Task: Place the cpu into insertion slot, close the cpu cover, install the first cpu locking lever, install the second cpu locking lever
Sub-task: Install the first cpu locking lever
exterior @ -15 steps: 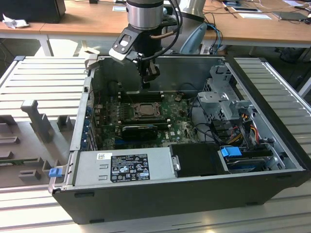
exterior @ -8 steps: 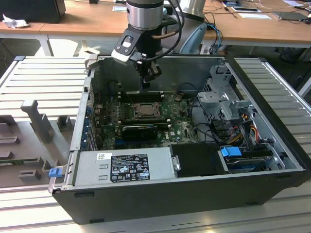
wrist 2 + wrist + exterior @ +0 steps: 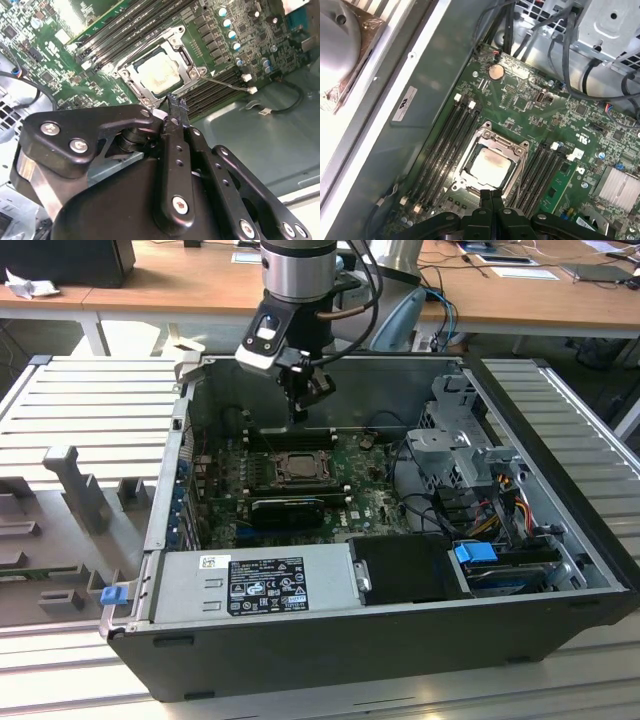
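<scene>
Gripper (image 3: 491, 193) w/ fingers (image 3: 484, 198) together, empty, above cpu (image 3: 489, 164) in insertion slot (image 3: 516, 170); 1 slot edge hidden.

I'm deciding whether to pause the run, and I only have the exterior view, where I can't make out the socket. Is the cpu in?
Observer: Yes. In the first wrist view the cpu lies flat in the socket, a pale square.
Operator: And the cover?
Observer: The cpu cover is down over it, with its metal frame ringing the chip in both wrist views.
Operator: Is the pincer carrying anything?
Observer: No. The pincer has its fingers pressed together with nothing between them, and it hangs over the socket's edge.
</scene>
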`<state>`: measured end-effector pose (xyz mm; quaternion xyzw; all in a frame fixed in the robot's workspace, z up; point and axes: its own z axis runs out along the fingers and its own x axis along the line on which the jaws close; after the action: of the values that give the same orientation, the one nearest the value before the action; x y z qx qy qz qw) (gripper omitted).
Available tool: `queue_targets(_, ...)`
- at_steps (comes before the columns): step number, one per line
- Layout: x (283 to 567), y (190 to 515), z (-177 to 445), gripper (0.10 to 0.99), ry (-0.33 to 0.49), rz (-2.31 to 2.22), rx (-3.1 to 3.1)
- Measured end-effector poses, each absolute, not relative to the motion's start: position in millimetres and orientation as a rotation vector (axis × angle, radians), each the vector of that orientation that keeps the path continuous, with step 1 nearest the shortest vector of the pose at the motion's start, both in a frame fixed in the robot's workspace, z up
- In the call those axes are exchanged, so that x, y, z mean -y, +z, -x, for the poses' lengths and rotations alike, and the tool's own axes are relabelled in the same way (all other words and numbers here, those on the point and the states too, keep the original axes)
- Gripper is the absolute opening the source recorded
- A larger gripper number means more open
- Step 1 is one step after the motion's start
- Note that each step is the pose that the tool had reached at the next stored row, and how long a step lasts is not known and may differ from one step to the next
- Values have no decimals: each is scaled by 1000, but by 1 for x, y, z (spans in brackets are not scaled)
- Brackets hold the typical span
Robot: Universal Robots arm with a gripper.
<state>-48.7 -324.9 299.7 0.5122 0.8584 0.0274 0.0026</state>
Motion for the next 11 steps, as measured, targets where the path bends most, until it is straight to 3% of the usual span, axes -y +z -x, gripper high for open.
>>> queue_targets(11, 325, 300, 49, 106, 86, -1471, -2772)
